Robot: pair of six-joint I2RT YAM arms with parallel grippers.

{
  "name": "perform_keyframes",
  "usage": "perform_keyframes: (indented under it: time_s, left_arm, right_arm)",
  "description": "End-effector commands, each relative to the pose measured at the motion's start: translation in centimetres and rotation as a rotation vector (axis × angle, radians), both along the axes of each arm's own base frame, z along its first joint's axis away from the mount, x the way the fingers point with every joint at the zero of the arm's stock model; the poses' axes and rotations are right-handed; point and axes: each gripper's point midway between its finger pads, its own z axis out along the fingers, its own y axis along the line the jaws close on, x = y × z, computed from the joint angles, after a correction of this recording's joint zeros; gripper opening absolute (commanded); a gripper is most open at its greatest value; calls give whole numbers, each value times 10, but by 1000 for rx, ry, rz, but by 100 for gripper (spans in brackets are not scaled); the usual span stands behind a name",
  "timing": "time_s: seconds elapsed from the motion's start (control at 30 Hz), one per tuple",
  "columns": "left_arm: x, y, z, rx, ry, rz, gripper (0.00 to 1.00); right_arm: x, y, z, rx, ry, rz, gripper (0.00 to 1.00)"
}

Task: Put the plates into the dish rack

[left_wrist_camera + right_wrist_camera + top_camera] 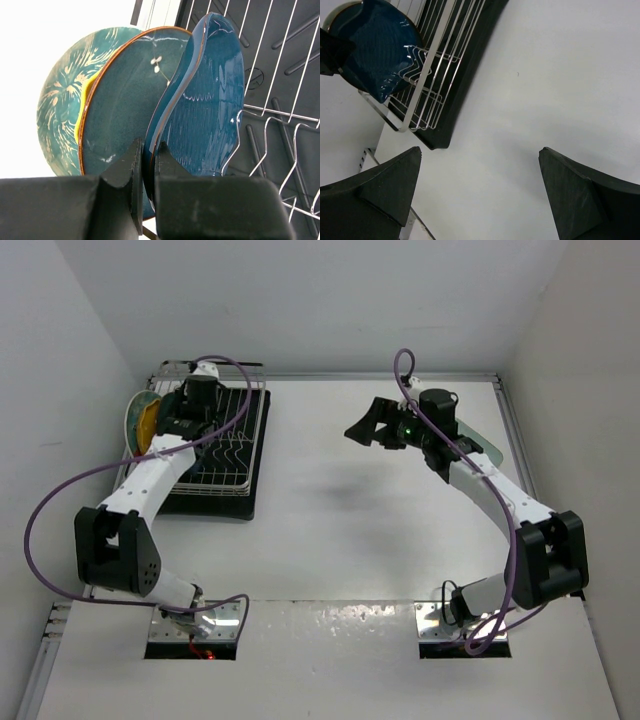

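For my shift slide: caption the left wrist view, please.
Left hand grips the dark blue plate by its rim, upright beside the teal plate at the dish rack.

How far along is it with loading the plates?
Done: swirl-patterned plate, yellow plate and teal plate stand on edge at the dish rack's end. In hand: the left gripper grips the dark blue plate beside them. Left: a pale plate on the table under the right arm.
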Motion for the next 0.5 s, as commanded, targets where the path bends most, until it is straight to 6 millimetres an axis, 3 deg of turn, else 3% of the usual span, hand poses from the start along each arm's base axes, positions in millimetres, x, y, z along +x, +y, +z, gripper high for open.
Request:
perform_keyframes:
  time_s: [0.0, 0.2, 0.33, 0.37, 0.47]
  left_arm:
    - [-10, 6, -45, -76, 116, 8, 3]
    - [-11, 11, -55, -93, 129, 10, 2]
    - [-3, 17, -51, -44, 128, -19, 1]
    - [4, 16, -39, -39, 96, -25, 1]
    - [13, 16, -33, -30, 83, -32, 1]
  right_arm:
    - [8, -4, 17, 13, -32, -12, 100]
    - [9, -7, 16, 15, -24, -21, 100]
    - [9, -9, 14, 13, -21, -25, 100]
    - [9, -8, 14, 12, -22, -23, 100]
    - [10, -10, 15, 11, -23, -27, 100]
